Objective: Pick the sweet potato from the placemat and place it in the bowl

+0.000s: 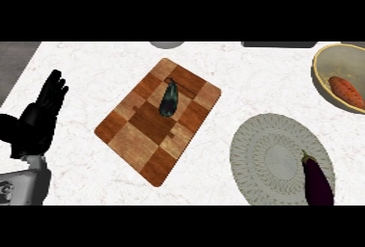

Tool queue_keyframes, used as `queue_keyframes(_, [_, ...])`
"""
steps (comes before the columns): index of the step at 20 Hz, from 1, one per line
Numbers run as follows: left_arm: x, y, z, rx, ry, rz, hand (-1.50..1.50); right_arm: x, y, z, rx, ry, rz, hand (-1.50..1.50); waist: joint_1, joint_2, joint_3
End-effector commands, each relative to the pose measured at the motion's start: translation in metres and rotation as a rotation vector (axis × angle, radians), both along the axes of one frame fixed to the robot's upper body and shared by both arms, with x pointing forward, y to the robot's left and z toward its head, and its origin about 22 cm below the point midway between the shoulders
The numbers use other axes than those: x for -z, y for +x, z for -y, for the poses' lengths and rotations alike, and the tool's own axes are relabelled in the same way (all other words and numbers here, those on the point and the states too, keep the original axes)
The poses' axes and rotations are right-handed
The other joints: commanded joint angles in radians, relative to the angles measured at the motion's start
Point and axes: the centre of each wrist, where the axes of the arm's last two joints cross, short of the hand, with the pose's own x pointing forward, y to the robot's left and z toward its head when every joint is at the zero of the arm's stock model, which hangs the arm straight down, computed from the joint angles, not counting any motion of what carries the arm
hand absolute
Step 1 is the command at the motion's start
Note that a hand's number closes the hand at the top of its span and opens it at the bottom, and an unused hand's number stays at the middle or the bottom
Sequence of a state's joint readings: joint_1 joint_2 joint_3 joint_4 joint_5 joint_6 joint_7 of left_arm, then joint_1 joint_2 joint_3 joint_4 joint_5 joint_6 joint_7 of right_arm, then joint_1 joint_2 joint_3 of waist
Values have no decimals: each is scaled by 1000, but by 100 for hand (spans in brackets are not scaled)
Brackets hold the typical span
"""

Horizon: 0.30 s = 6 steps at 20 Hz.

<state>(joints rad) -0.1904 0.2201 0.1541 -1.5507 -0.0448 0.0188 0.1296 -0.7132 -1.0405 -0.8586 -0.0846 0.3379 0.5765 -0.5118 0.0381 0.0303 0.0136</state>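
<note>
An orange sweet potato (pixel 347 90) lies inside the yellowish bowl (pixel 320 72) at the right edge of the counter. Below it, a round pale woven placemat (pixel 274 154) carries a dark purple eggplant (pixel 318 182) near its right side. My left hand (pixel 39 116) rests open at the left edge, fingers straight and pointing up, far from the bowl and the placemat. My right hand does not show anywhere.
A checkered wooden cutting board (pixel 143 140) sits tilted in the middle of the counter with a small dark green vegetable (pixel 169 99) on its upper part. A grey round object (pixel 167 44) and a dark object (pixel 279 44) peek in at the far edge.
</note>
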Motion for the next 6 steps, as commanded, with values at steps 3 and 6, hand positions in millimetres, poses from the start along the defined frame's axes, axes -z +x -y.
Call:
queue_keyframes(3, [-3, -1, -4, -11, 0, -1, 0, 4, -27, 15, -73, 83, 73, -150, -5, -4, 3])
queue_keyframes(6, [1, -2, -1, -7, -7, -14, 0, -10, -28, 19, -75, 81, 101, -150, 2, -4, 2])
